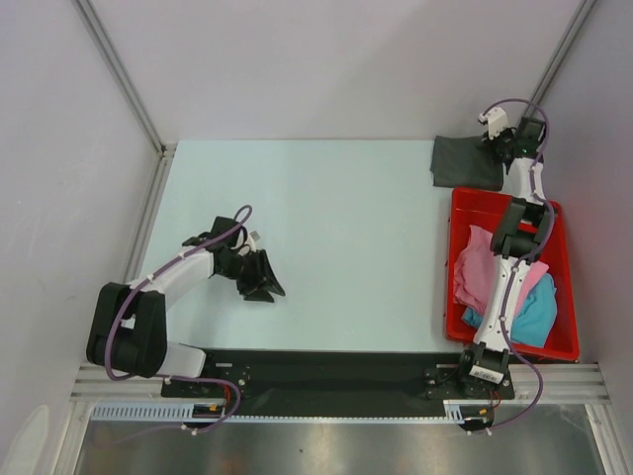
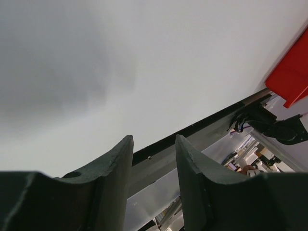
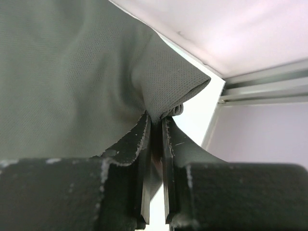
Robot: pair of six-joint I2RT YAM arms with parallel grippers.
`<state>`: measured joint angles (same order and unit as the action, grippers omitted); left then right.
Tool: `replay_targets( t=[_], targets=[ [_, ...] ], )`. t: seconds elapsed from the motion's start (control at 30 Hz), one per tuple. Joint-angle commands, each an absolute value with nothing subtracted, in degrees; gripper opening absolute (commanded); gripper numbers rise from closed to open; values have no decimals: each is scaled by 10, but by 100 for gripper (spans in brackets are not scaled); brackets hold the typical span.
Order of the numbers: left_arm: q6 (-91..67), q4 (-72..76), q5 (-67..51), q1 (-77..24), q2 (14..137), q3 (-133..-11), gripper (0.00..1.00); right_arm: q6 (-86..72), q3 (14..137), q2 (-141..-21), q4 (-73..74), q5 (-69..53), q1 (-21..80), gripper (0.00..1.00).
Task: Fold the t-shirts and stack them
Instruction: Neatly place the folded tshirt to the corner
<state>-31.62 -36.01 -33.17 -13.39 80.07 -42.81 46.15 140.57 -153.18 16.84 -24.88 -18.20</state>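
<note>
Right fingers (image 3: 147, 132): closed to a narrow slit, pinching a small bunched fold at the edge of the charcoal-grey t-shirt (image 3: 72, 72).
Left fingers (image 1: 263, 287): about half open, holding nothing, over bare table (image 1: 336, 218).
Charcoal shirt position: far right corner of the table, just beyond the red tray (image 1: 450, 257).
Other shirts: pink t-shirt (image 1: 473, 267) and turquoise t-shirt (image 1: 534, 317) lie crumpled in the tray, unfolded.
Risk, grip: the hold is on a thin fold only, so a sharp pull may let the cloth slide out.
Risk, drag: one pinch point is likely to bunch the shirt, not spread it.
Risk, snag: trailing cloth may catch the tray rim.
Risk, support: the left arm is well apart, too far to steady the cloth.
</note>
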Motion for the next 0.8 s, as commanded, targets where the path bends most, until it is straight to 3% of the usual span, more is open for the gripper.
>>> replay_targets(
  t=[0.0,0.6,0.7,0.73,0.77],
  targets=[
    [-320,-352,-337,-135,768,-417,46,461,1418,-1545,97,-215,-171,0],
    [-304,-374,-338,-135,736,-396,47,481,1417,-1552,37,-199,-172,0],
    [-301,-375,-340,-135,730,-391,47,473,1403,-1545,23,-171,-172,29],
    [-302,-374,-342,-135,727,-389,47,469,1403,-1542,18,-161,-171,49],
    [-302,-374,-344,-135,724,-388,47,465,1399,-1539,11,-145,-171,57]
  ],
)
